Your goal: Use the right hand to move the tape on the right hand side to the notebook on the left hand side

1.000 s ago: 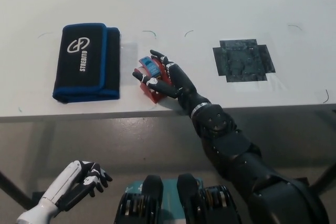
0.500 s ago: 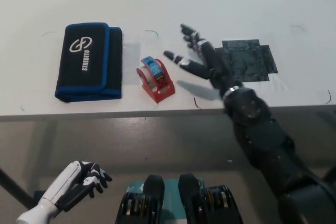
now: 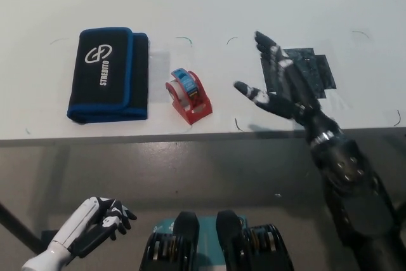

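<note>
A red tape dispenser [image 3: 188, 96] with a blue roll stands on the white table [image 3: 209, 4], just right of the black notebook [image 3: 108, 74] with blue edging, a small gap between them. My black right hand [image 3: 282, 84] hovers open over the table to the right of the tape, fingers spread, holding nothing, partly over a dark cross-shaped patch [image 3: 306, 71]. My white left hand [image 3: 95, 220] rests below the table edge at the lower left, fingers curled on nothing.
The table's front edge [image 3: 190, 134] runs across the picture just below the tape and notebook. Small pen marks dot the tabletop.
My right hand let go of the tape and has pulled away to the right. The tape stays beside the notebook. The left hand has not moved.
</note>
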